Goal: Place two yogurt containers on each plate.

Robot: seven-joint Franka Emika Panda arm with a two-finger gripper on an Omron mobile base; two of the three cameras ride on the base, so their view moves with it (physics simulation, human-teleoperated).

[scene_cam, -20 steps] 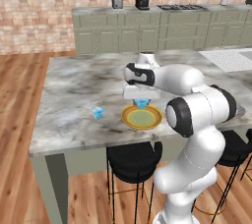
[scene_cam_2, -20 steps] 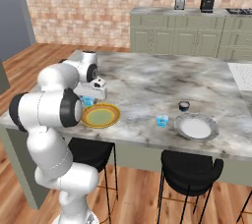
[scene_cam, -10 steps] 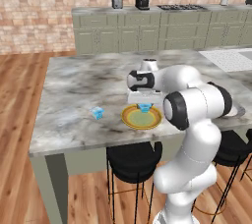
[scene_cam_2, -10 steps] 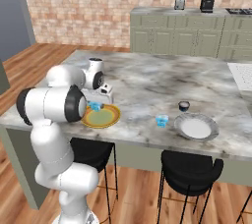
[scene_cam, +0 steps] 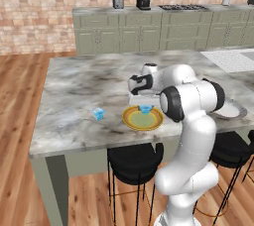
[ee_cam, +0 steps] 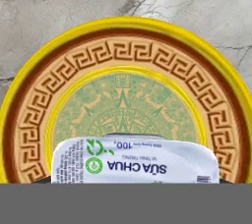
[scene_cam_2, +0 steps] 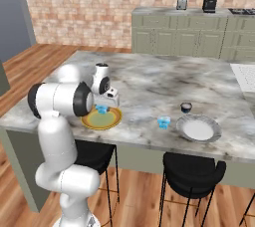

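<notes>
Claw [scene_cam: 145,105], clamped on yogurt container [ee_cam: 135,160], now over the yellow-rimmed plate [scene_cam: 130,121], no longer short of it.

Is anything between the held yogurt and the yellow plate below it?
Nothing visible. The pincer holds the yogurt right above the yellow plate, whose green centre lies bare. The other yogurts sit apart on the counter.

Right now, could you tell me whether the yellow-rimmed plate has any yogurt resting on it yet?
Not yet, it seems. The yellow-rimmed plate shows a bare centre, and the yogurt container hangs over it, apparently in the fingers. Contact cannot be ruled out.
</notes>
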